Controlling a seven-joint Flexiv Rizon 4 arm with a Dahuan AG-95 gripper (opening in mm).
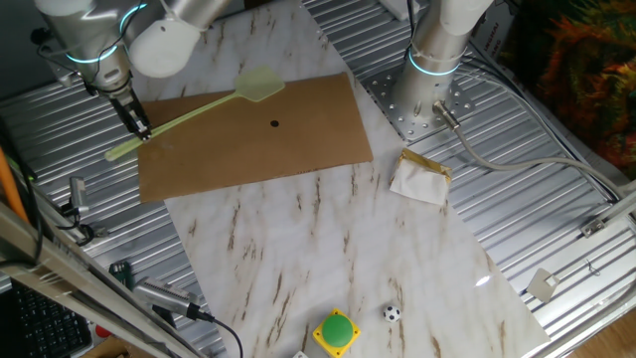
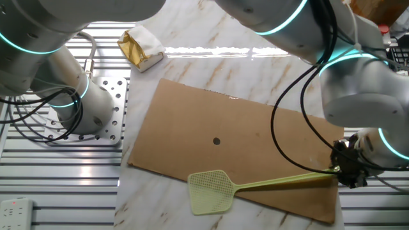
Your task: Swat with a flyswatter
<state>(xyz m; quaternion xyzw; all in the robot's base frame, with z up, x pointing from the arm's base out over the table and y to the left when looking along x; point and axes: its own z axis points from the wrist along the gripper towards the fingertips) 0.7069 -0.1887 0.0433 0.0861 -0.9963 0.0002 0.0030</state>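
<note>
The flyswatter (image 1: 204,106) is yellow-green, with its squarish head (image 1: 258,87) over the far edge of the brown board (image 1: 298,139) and its rod slanting to the left. My gripper (image 1: 137,125) is shut on the rod near its handle end, at the board's left corner. In the other fixed view the head (image 2: 211,190) lies flat at the board's (image 2: 255,134) near edge and the gripper (image 2: 348,171) holds the rod (image 2: 281,183) at the right. A small black dot (image 1: 274,123) sits mid-board, also seen in the other fixed view (image 2: 216,142).
A second arm's base (image 1: 434,60) stands on a metal plate right of the board. A crumpled white and gold packet (image 1: 420,177) lies near it. A yellow box with a green button (image 1: 336,333) and a small ball (image 1: 392,313) sit at the front edge.
</note>
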